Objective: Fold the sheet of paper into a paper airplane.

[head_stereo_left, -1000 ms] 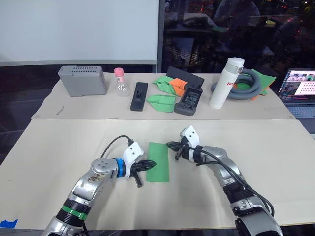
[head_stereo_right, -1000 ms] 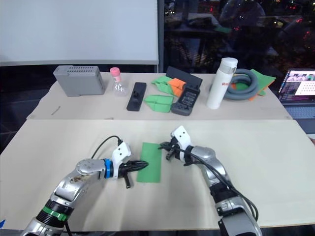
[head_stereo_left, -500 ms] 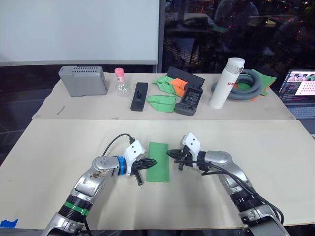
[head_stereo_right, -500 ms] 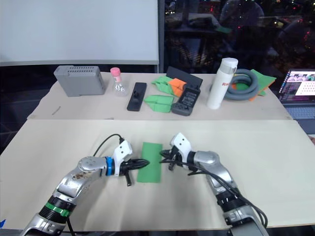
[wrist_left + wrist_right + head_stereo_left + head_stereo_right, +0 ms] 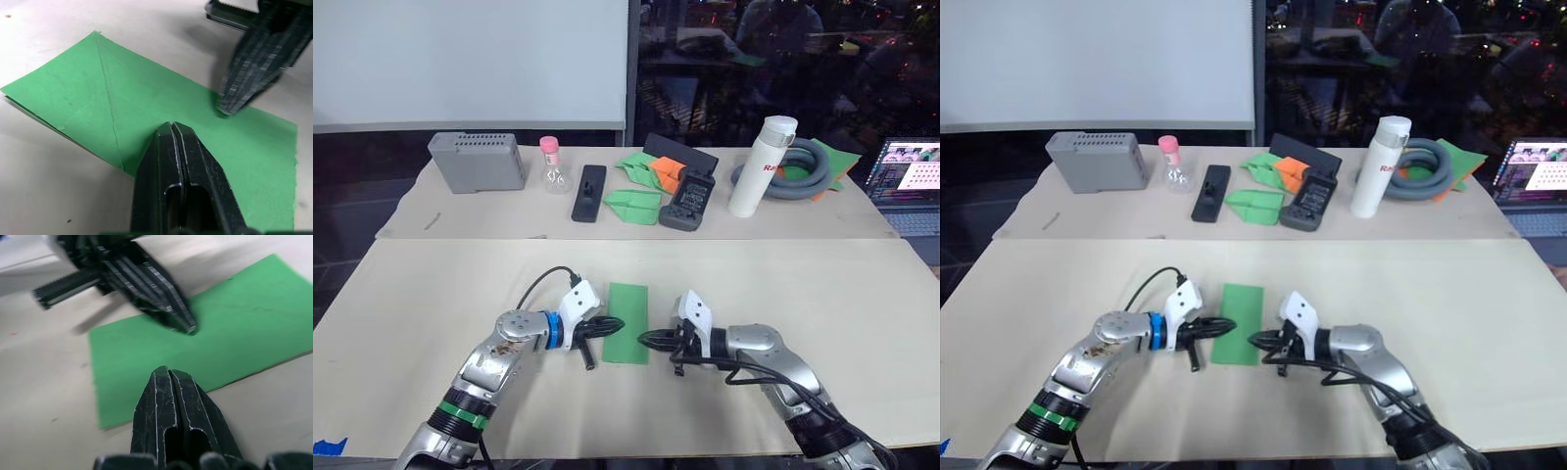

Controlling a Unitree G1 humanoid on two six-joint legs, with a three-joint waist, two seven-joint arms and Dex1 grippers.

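The sheet of paper (image 5: 628,321) lies flat on the near table as a narrow bright green strip, folded lengthwise, with a diagonal crease visible in the left wrist view (image 5: 146,98). My left gripper (image 5: 619,325) is shut, its tip resting on the strip's left edge near the middle (image 5: 171,126). My right gripper (image 5: 643,340) is also shut, with its tip at the strip's near right edge (image 5: 164,371). Neither gripper has paper between its fingers. The two tips are close together across the strip.
On the back table stand a grey box (image 5: 478,161), a pink-capped bottle (image 5: 551,162), a black remote (image 5: 590,192), green paper darts (image 5: 636,204), an orange dart (image 5: 668,172), a black device (image 5: 689,201), a white bottle (image 5: 758,166), a grey hose (image 5: 803,164) and a laptop (image 5: 906,176).
My right gripper has slid along the strip's right edge from its far end toward its near end. The left gripper and the paper stay put.
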